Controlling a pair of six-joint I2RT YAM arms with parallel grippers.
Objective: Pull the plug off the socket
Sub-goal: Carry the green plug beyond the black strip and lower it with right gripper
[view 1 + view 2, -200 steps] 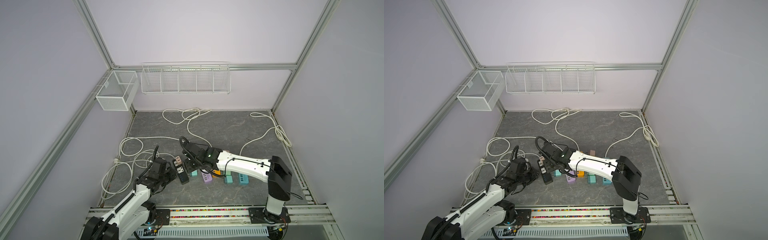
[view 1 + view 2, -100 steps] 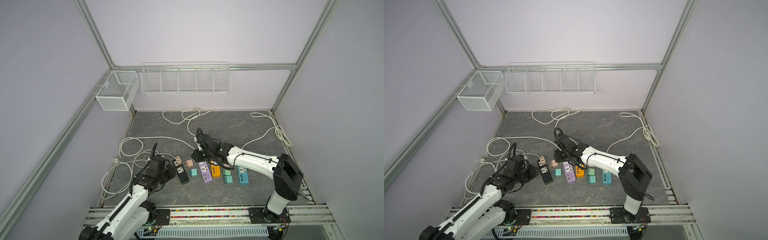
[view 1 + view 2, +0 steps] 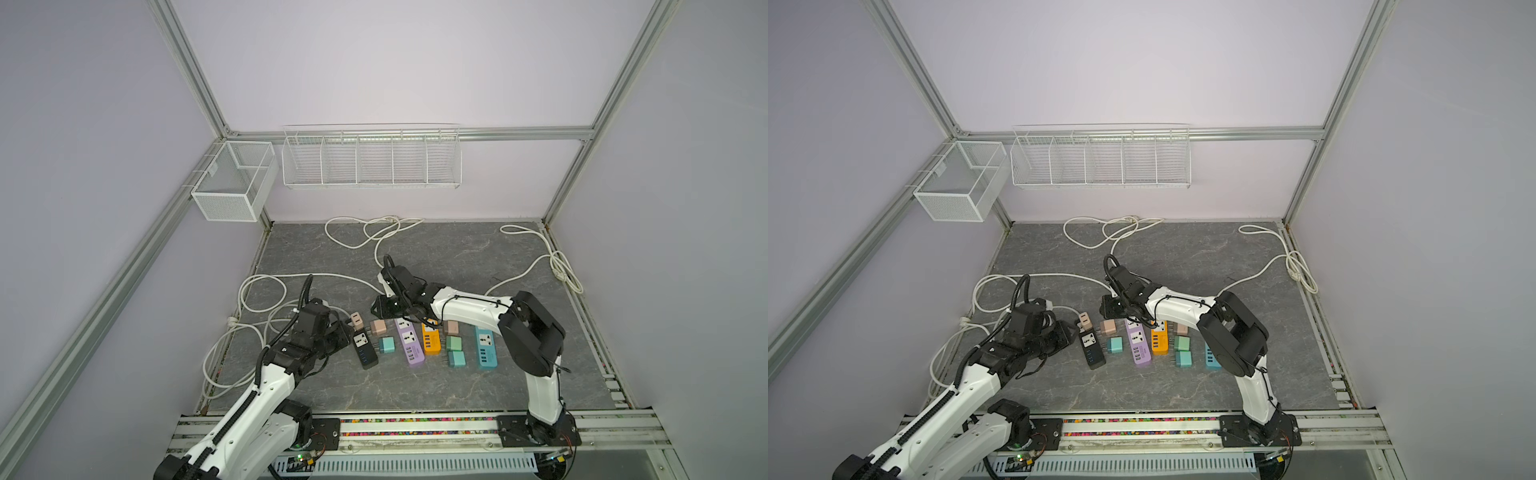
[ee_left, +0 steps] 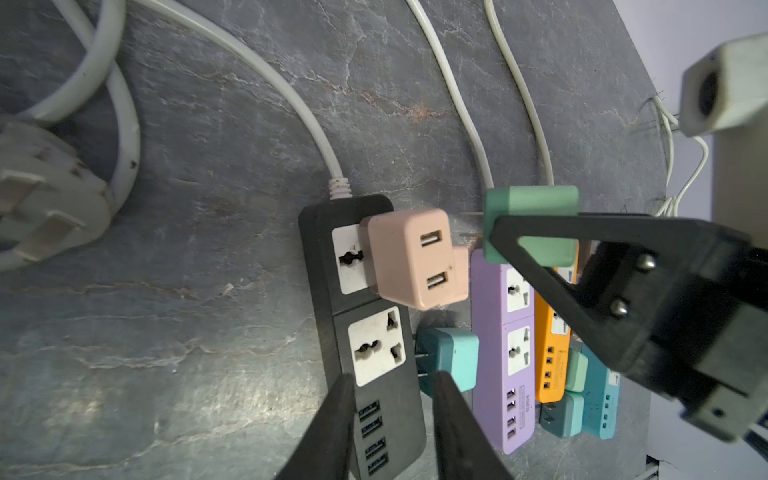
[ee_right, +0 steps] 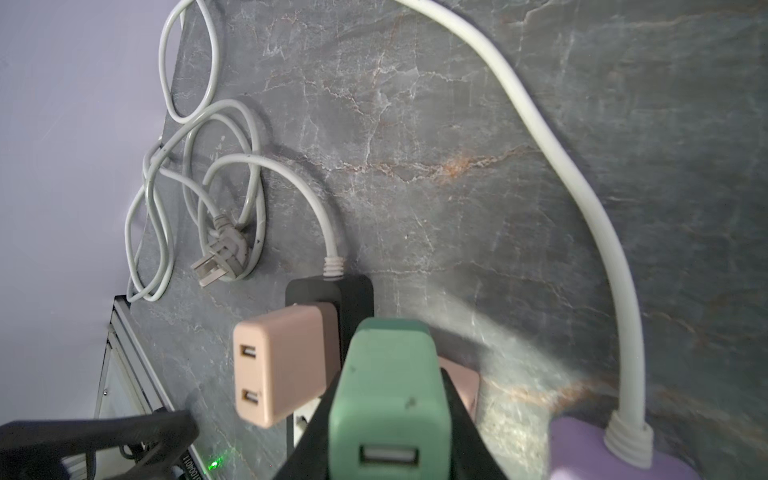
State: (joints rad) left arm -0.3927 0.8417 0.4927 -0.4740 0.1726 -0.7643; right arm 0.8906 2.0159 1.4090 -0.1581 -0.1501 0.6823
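Pinching the green plug (image 5: 390, 365) tight in the right gripper (image 5: 388, 399), lifting it clear of every socket (prongs showing bare in the left wrist view). Holding the left gripper (image 4: 392, 386) just beside, over the USB end of the black power strip (image 4: 316, 270), jaws slightly parted, gripping nothing. Leaving the pink plug (image 4: 411, 257) seated in that strip's socket, just ahead of those jaws. Risking a dragged strip if pulling it unpinned, or a knock between grippers crowding this close.
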